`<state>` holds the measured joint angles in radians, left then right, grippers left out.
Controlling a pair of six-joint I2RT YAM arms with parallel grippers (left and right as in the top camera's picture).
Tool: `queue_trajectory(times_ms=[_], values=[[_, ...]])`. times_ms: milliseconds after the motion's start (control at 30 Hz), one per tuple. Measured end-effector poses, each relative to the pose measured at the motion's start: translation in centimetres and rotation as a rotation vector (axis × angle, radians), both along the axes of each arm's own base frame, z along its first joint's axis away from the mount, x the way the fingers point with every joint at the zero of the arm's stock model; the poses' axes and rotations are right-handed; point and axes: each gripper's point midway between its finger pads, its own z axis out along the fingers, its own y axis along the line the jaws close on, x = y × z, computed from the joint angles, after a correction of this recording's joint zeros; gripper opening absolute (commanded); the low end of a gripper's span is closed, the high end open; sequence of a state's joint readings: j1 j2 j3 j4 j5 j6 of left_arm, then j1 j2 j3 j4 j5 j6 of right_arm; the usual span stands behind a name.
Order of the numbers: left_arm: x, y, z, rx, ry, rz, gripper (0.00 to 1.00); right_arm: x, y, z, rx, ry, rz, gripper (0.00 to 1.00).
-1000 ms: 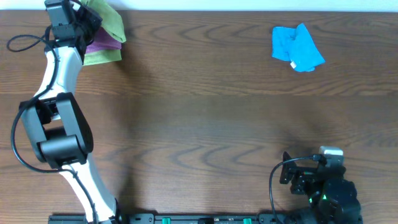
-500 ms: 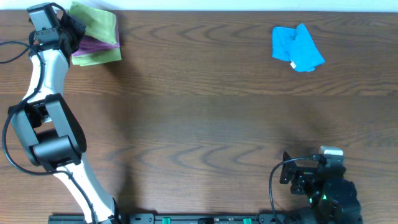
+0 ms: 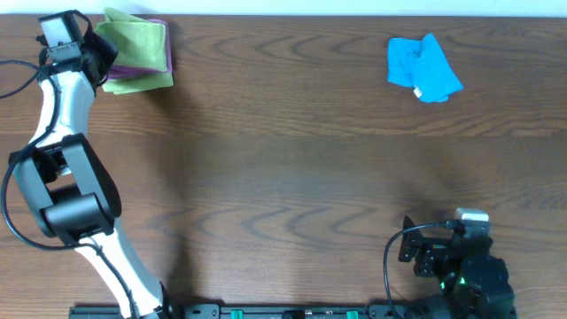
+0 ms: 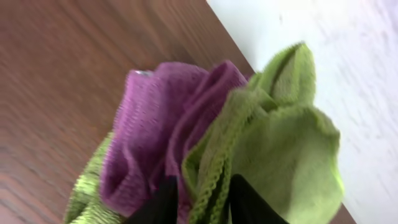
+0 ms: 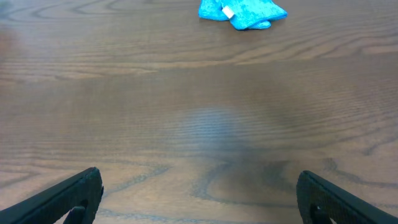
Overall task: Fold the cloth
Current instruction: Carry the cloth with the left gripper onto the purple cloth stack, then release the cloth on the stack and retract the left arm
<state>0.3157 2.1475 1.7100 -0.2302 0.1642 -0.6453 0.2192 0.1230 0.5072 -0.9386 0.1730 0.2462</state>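
Observation:
The lime-green cloth lies at the table's far left corner, folded flat on top of a purple cloth. My left gripper is at its left edge. In the left wrist view the green cloth rises in a fold beside the purple cloth. The doubled green hem runs between the black fingers, which stand a little apart with slack around it. My right gripper is wide open over bare wood near the front right, with nothing between its fingers.
A bright blue cloth lies crumpled at the far right, also seen as the blue cloth in the right wrist view. A green layer shows under the purple cloth. The table's far edge runs just behind the stack.
The left arm swung left and the raised green flap came down flat over the purple cloth. The left jaws have parted from shut. The right arm has not moved.

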Motion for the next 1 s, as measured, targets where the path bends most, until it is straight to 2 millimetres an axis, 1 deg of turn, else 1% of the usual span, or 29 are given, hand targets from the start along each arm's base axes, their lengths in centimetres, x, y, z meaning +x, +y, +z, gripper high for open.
queue_trajectory(times_ms=[100,167,267,400,467,600,700,800,833,900,933,967,1000], values=[[-0.4,1.2,-0.1,0.013,0.006,0.023,0.42,0.0,0.0,0.0,0.0,0.0,0.0,0.99],[-0.7,1.9,-0.1,0.017,0.01,0.033,0.5,0.0,0.0,0.0,0.0,0.0,0.0,0.99],[-1.3,3.0,-0.4,0.016,0.026,0.053,0.7,0.0,0.0,0.0,0.0,0.0,0.0,0.99],[-1.9,3.8,-0.7,0.016,0.043,0.064,0.97,0.0,0.0,0.0,0.0,0.0,0.0,0.99],[-2.2,4.3,-0.7,0.009,0.045,0.079,0.95,0.0,0.0,0.0,0.0,0.0,0.0,0.99],[-2.8,5.6,-0.9,0.005,0.053,0.104,0.96,0.0,0.0,0.0,0.0,0.0,0.0,0.99],[-3.1,6.2,-0.8,0.004,0.053,0.111,0.95,0.0,0.0,0.0,0.0,0.0,0.0,0.99],[-3.4,6.5,0.0,0.006,0.041,0.098,0.95,0.0,0.0,0.0,0.0,0.0,0.0,0.99],[-3.5,6.5,0.6,0.01,0.036,0.089,0.96,0.0,0.0,0.0,0.0,0.0,0.0,0.99],[-4.0,6.3,2.4,0.024,0.02,0.075,0.96,0.0,0.0,0.0,0.0,0.0,0.0,0.99],[-4.4,6.2,3.8,0.037,0.008,0.065,0.95,0.0,0.0,0.0,0.0,0.0,0.0,0.99],[-4.9,5.8,5.7,0.05,-0.006,0.05,0.96,0.0,0.0,0.0,0.0,0.0,0.0,0.99],[-5.6,5.2,8.8,0.081,-0.045,0.03,0.96,0.0,0.0,0.0,0.0,0.0,0.0,0.99]])
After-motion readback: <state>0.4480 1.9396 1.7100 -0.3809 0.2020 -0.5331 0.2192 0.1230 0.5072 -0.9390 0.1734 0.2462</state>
